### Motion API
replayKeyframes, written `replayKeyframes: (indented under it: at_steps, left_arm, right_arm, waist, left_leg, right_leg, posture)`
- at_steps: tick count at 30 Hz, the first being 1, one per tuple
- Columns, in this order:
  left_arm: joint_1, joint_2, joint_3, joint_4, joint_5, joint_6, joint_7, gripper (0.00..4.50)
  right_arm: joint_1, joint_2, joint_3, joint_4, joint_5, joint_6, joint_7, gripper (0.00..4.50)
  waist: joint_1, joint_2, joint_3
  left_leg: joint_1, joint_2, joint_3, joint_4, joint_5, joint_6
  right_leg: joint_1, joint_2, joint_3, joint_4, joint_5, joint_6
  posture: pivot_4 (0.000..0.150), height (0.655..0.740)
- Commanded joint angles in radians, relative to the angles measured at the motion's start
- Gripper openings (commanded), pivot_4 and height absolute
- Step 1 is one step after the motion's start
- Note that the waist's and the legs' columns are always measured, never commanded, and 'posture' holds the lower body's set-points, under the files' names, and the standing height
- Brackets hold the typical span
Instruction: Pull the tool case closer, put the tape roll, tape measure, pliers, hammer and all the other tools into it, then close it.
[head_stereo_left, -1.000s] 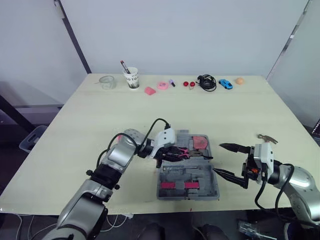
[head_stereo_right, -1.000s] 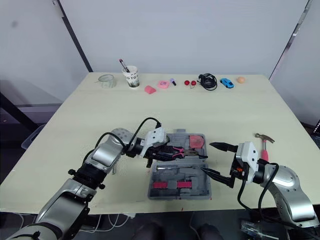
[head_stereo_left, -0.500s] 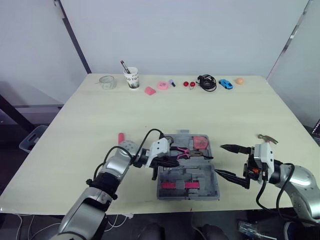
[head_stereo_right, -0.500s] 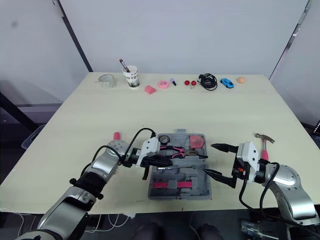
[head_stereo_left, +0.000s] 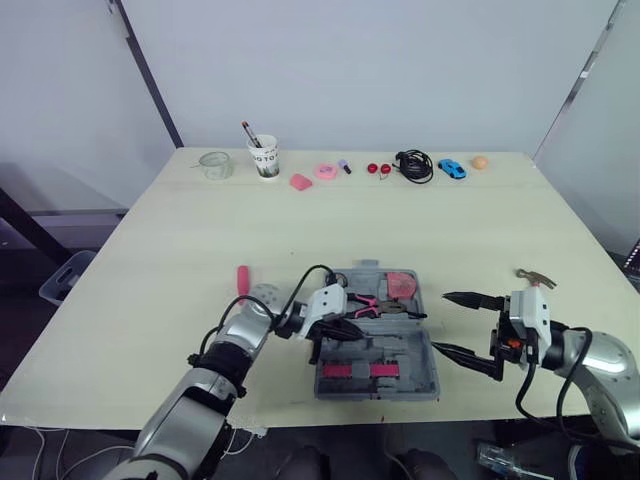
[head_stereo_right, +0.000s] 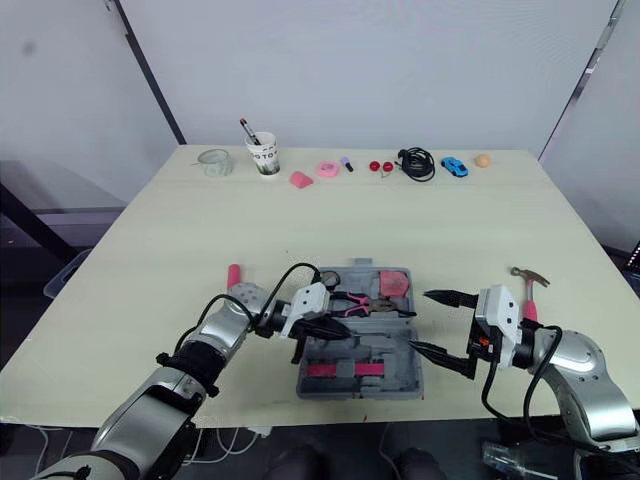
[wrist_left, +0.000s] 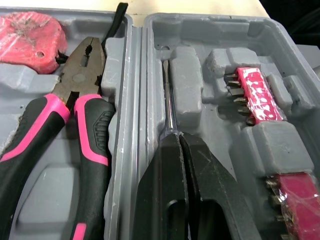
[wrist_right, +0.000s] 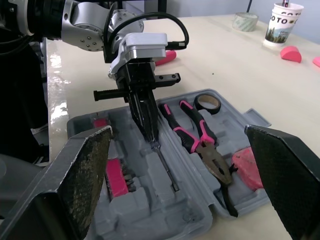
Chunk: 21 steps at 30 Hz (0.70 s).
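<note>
Near the front edge of the worktop (head_stereo_left: 400, 215), the grey tool case (head_stereo_left: 380, 392) lies open. The left claw (wrist_left: 178, 137) reaches into it, fingers pressed together on a thin metal shaft (wrist_left: 168, 95) that lies in a slot beside the pink bit holders (wrist_left: 252, 90). The pink-handled pliers (wrist_left: 75, 115), a red tape measure (wrist_left: 30, 35) and the tape roll (wrist_right: 206, 102) sit in the case's rear half. The right claw (head_stereo_left: 438, 321) hovers just beside the case's right side, fingers spread wide. The hammer (head_stereo_left: 535, 275) rests near the worktop's right edge, and a pink-handled tool (head_stereo_left: 242, 280) lies left of the case.
</note>
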Motion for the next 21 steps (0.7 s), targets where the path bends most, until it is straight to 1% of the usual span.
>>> replayKeyframes:
  at_steps: [1,6,13,16,21]
  left_arm:
    - [0.010,-0.002,-0.017,0.044,0.043,0.005,0.020,0.10]
    - [0.040,0.004,-0.035,0.036,0.058,-0.011,0.010,0.10]
    - [0.065,0.001,-0.001,0.006,0.026,-0.022,0.020,0.10]
    - [0.077,0.014,0.051,-0.043,-0.024,-0.015,0.017,0.10]
    - [0.122,0.045,0.159,-0.178,-0.135,0.039,0.036,0.10]
  right_arm:
    - [0.019,-0.016,-0.034,-0.025,0.006,-0.020,0.004,4.50]
    - [0.029,-0.023,-0.041,-0.028,0.009,-0.020,0.002,4.50]
    - [0.040,-0.028,-0.054,-0.012,0.007,-0.020,0.000,4.50]
    - [0.045,-0.036,-0.066,-0.001,0.011,-0.025,0.007,4.50]
    - [0.060,-0.034,-0.077,0.001,0.014,-0.032,0.016,4.50]
  waist:
    - [0.000,0.001,-0.001]
    - [-0.002,0.003,-0.005]
    - [-0.002,0.005,-0.008]
    - [-0.002,0.005,-0.008]
    - [-0.005,0.005,-0.007]
  left_leg:
    - [0.000,0.000,-0.001,0.000,0.000,0.000]
    - [0.000,-0.001,-0.001,0.001,0.000,0.000]
    - [0.001,-0.001,-0.001,0.001,0.000,0.000]
    - [0.001,-0.001,-0.001,0.001,0.000,0.000]
    - [0.000,0.000,-0.001,0.001,0.000,0.000]
  right_leg:
    - [0.001,0.000,0.000,0.000,0.000,0.000]
    - [0.001,0.000,0.001,0.000,0.000,0.000]
    - [0.001,0.000,0.001,0.000,0.000,0.000]
    - [0.001,0.000,0.001,0.000,0.000,0.000]
    - [0.000,0.001,0.001,0.000,0.000,0.000]
  posture:
    - [0.150,0.7400]
    - [0.150,0.7400]
    - [0.150,0.7400]
    - [0.150,0.7400]
    - [0.150,0.7400]
